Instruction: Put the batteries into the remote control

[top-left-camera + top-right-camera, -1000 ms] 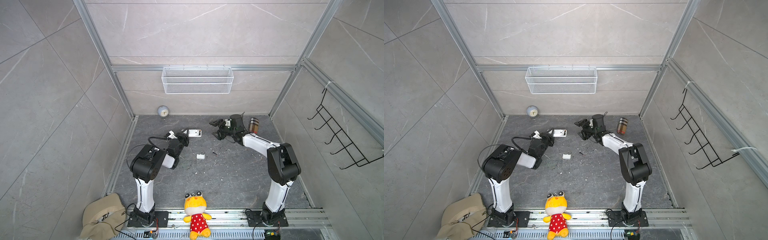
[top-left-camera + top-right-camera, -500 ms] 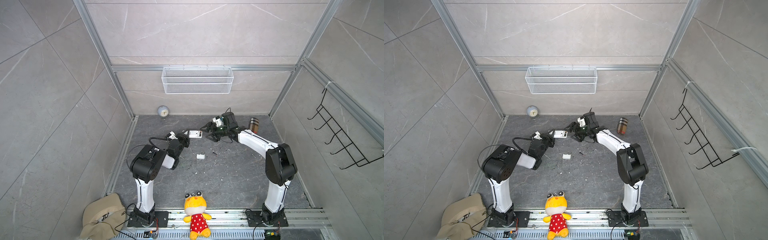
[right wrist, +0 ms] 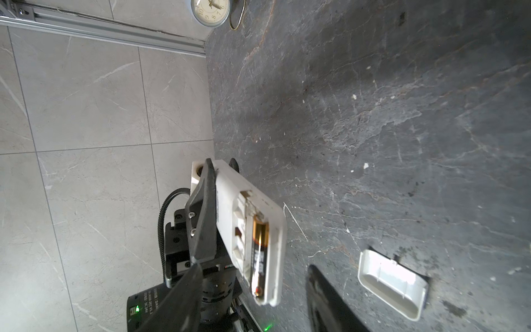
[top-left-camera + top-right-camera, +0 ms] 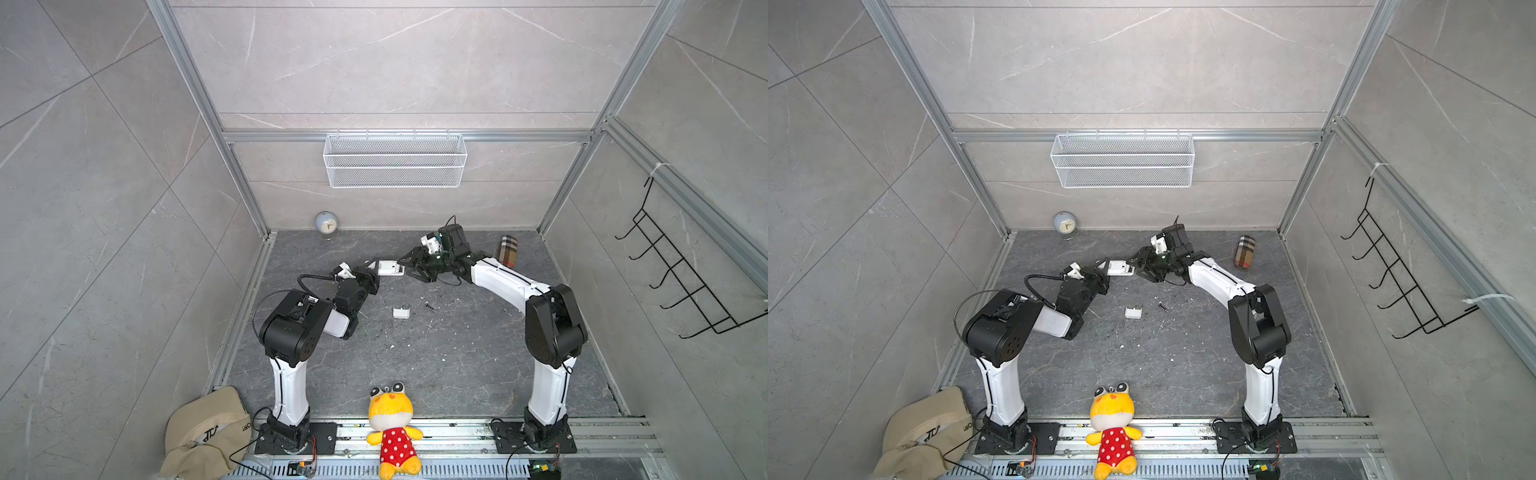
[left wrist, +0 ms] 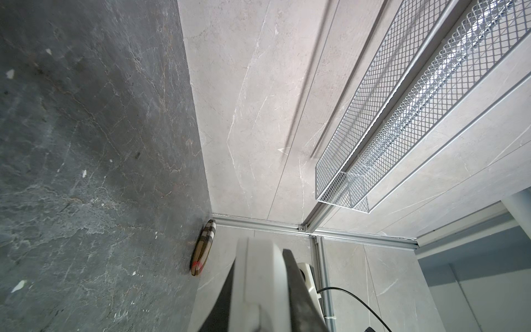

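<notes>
My left gripper [image 4: 371, 273] is shut on the white remote control [image 4: 390, 268] and holds it above the floor, edge-on in the left wrist view [image 5: 258, 276]. The right wrist view shows its open compartment with one battery [image 3: 258, 253] seated; the slot beside it is empty. My right gripper [image 3: 253, 301] is open, its fingers on either side of the remote's free end with gaps on both sides. A second battery [image 4: 429, 307] lies on the floor beside the loose white cover [image 4: 401, 312].
A plaid case [image 4: 508, 252] lies at the back right and a small clock [image 4: 326, 223] stands at the back left. A wire basket [image 4: 395, 160] hangs on the rear wall. A plush toy [image 4: 392, 424] and a cap [image 4: 208, 432] lie at the front rail.
My right gripper has swung left from the back middle to the remote's free end, and its jaws have narrowed. The left arm and the remote have not moved.
</notes>
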Motion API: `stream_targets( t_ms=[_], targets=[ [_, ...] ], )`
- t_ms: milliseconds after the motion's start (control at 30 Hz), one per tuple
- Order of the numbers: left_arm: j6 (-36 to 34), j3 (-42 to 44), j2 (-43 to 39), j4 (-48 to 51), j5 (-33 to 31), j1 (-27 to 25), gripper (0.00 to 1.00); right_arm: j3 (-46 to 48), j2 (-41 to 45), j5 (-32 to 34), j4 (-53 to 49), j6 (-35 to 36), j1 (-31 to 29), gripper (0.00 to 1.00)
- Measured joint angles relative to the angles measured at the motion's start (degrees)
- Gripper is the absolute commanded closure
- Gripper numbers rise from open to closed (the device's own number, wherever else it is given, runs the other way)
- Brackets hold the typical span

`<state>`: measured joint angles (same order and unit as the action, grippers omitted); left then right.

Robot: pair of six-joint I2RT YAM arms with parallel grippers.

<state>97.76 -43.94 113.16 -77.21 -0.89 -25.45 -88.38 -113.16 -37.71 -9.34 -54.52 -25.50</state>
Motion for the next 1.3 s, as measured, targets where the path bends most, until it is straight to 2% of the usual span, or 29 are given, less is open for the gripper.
stream_targets(
  t_ms=[400, 933, 1000, 1233, 1300],
  targets=[
    [0.1, 0.0, 0.0, 0.0, 0.0, -0.1, 0.98, -2.6, -1.2, 2.4, -3.0, 1.7, -1.0, 0.58],
    [0.2, -0.1, 0.0, 0.0, 0.0, -0.1, 0.98, -3.1, -2.8, 2.8, -3.3, 1.7, -1.0, 0.67],
    [0.2, -0.1, 0.0, 0.0, 0.0, -0.1, 0.98, -3.1, -3.0, 2.8, -3.3, 1.6, -1.0, 0.72],
    [0.3, -0.3, 0.0, 0.0, 0.0, -0.1, 0.98, -3.5, -3.0, 2.8, -3.3, 1.6, -1.0, 0.79],
    [0.2, -0.4, 0.0, 0.0, 0.0, -0.1, 0.98, -3.5, -3.0, 2.8, -3.3, 1.6, -1.0, 0.85]
  ],
)
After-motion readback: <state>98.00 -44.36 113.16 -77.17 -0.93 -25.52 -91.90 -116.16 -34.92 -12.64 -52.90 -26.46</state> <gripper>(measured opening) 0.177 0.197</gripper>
